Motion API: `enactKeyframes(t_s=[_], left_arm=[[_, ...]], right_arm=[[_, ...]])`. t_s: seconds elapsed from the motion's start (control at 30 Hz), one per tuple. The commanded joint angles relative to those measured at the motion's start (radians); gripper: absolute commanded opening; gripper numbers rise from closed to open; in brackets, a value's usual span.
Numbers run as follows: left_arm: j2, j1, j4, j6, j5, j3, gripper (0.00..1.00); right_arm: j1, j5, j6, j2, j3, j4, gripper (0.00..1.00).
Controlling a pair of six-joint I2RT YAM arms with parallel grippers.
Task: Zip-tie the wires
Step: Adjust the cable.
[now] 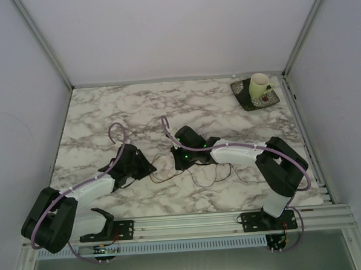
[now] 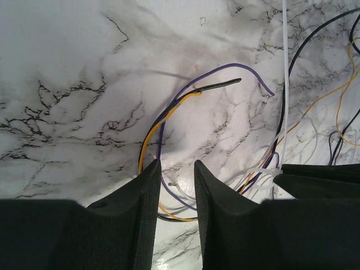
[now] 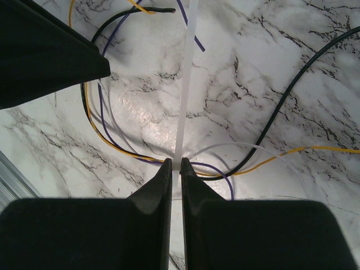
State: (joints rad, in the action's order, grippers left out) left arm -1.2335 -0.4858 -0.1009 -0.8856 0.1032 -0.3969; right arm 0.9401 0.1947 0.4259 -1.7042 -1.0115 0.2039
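Wires (image 2: 179, 101), hair-thin and probably light and floppy, lie in loose loops on the marble worktop (image 2: 67, 67). The right gripper (image 3: 175, 163) pinches a white zip tie (image 3: 184, 84). The left gripper (image 2: 176, 166) stands parted astride four strands. Gripping where the strands bunch looks best.

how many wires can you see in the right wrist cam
4: black wire curving in from the upper right, orange wire running off right, purple wire looping at left, thin white wire arching at right. Others may be hidden.
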Motion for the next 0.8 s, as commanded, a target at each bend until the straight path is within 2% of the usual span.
enactKeyframes(t_s=[0.0, 0.13, 0.4, 0.77], left_arm=[[-0.018, -0.007, -0.026, 0.013, -0.013, -0.040, 0.30], [-0.036, -0.015, -0.034, 0.013, -0.007, -0.044, 0.24], [-0.008, -0.017, 0.026, 0.031, -0.004, -0.075, 0.00], [0.053, -0.014, 0.132, 0.064, -0.013, -0.147, 0.00]], right_arm=[[0.001, -0.013, -0.012, -0.006, -0.033, 0.009, 0.00], [0.002, -0.013, -0.012, -0.006, -0.035, 0.010, 0.00], [0.002, -0.015, -0.012, -0.008, -0.035, 0.014, 0.00], [0.001, -0.022, -0.013, -0.008, -0.026, 0.023, 0.00]])
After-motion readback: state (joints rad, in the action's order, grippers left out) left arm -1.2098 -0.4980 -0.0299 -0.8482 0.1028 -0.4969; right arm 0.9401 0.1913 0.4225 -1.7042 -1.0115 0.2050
